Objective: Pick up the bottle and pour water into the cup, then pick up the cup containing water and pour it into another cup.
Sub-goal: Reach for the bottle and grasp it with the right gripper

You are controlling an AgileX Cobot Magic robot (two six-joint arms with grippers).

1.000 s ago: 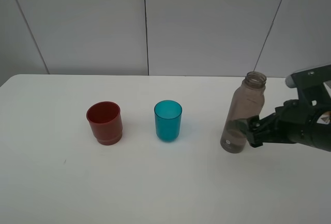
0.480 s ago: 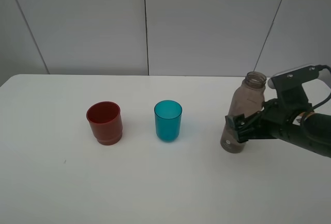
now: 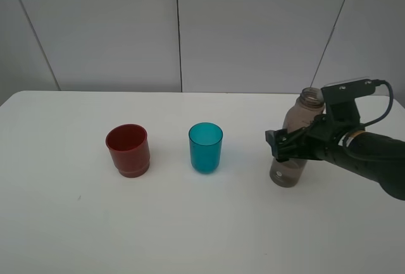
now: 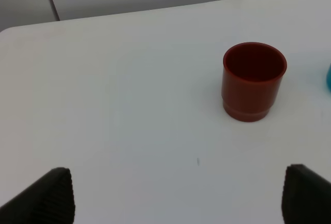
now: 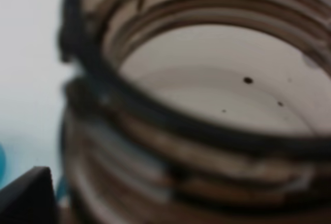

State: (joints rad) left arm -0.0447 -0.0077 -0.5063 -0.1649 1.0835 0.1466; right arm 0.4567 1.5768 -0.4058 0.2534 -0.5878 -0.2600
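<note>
White table (image 3: 190,230); right gripper (image 3: 283,143) wide around bottle (image 3: 286,171)

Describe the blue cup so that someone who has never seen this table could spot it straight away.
Three containers stand in a row on the white table. The teal cup is the middle one, between the red cup and the tall smoky bottle. It alone is see-through blue, slimmer than the red cup and much shorter than the bottle.

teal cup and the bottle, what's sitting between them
Only bare table in the exterior high view; the right claw at the bottle juts slightly toward the teal cup.
</note>
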